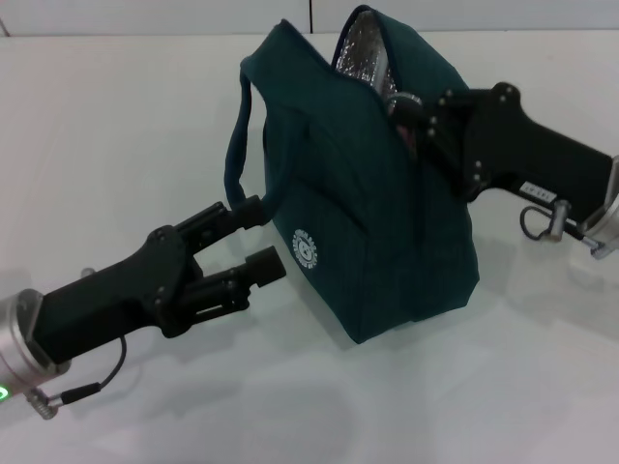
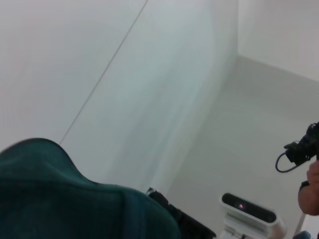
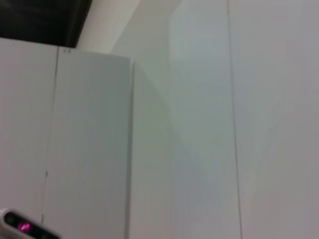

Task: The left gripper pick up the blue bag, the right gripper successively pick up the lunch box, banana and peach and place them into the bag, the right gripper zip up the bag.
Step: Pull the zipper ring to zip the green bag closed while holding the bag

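Bag (image 1: 387,193) stands on the table (image 1: 116,126); our left gripper (image 1: 256,242) gapes beside it, our right gripper's (image 1: 411,111) jaws hidden at its mouth; wrist views miss both.

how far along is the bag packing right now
Late stage, it seems. No lunch box, banana or peach shows on the table, so they are likely inside the blue bag, though its contents are hidden. In hand: the right gripper is at the bag's opening, foil lining showing. The left gripper, open, sits beside the handle. Left: closing the zip.
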{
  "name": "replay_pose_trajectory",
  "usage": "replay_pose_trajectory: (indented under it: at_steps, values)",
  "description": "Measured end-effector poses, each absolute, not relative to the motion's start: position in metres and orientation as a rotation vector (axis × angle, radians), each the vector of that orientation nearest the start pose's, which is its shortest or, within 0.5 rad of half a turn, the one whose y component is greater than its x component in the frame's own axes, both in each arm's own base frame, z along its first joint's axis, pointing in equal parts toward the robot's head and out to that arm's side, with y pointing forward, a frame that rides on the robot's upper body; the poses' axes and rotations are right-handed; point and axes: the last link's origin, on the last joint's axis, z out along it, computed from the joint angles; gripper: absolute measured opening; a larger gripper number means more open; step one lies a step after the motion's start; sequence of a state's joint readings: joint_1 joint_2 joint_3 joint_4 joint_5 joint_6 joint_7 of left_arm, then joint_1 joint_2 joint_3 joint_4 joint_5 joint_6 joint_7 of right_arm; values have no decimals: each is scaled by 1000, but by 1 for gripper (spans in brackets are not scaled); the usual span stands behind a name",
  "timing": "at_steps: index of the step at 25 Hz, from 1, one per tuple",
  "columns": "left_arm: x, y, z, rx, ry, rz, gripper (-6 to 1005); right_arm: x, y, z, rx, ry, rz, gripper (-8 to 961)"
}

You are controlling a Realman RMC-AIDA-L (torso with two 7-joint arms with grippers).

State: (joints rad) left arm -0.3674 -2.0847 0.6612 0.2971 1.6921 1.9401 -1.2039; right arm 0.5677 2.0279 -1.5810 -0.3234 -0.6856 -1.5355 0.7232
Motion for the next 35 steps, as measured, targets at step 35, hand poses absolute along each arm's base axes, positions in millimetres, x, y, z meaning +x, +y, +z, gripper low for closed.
replay_pose_trajectory:
  at_steps: [35]
  values:
    - [-260,245,-28,-2516,-728,-1464,884,139,366,-30,-2400,-9,1330,18]
